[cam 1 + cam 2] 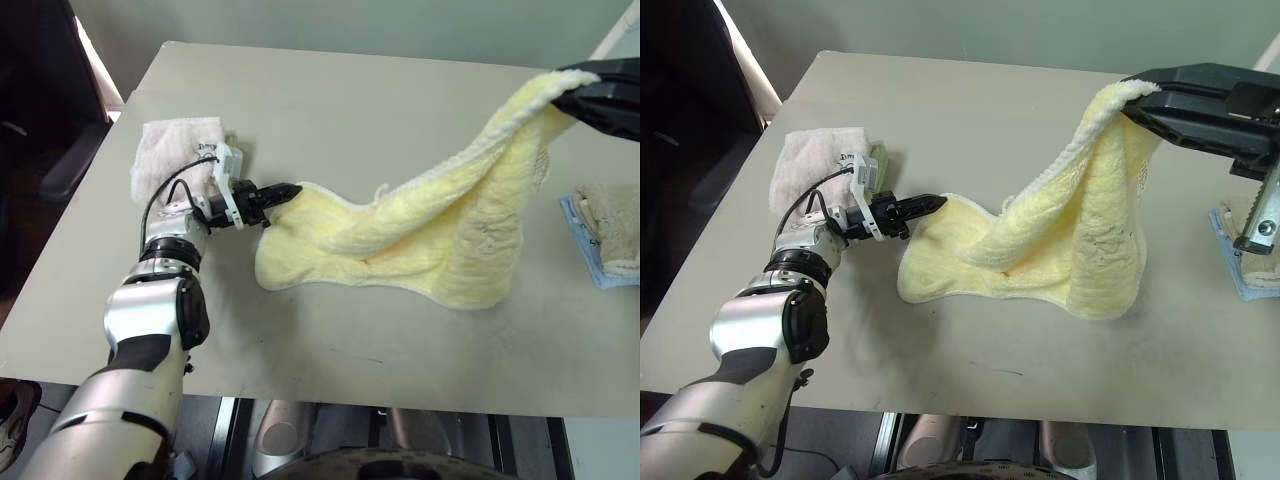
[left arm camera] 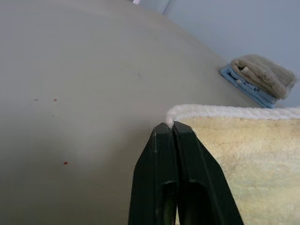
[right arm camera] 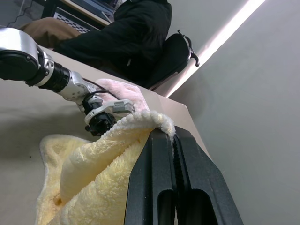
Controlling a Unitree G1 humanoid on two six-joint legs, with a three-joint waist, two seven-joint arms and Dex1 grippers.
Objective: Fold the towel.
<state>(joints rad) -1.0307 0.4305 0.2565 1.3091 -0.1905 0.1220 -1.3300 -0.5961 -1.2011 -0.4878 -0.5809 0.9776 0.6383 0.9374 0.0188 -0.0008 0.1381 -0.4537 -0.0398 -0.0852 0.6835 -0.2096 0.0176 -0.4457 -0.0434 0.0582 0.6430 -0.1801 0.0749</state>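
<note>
Pale grey-beige flat table (image 1: 330, 110). Pale yellow terry towel (image 1: 420, 240), frame centre-right: soft, limp, light; expect sag and drag on table. You grip best at whitish stitched edging, corners. Right tool (image 1: 1132, 103) clamped on raised corner, upper right; left tool (image 1: 285, 193) pinched on low corner, centre-left.

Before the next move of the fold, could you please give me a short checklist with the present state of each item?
1. Left claw shut on the corner of the pale yellow terry cloth towel: ok.
2. Right claw shut on the raised end: ok.
3. Towel's lower part resting on the grey table: ok.
4. Folded pink-white towel apart from it: ok.
5. Stacked beige and blue cloths apart: ok.
6. Towel free of twists: cannot tell.
</note>
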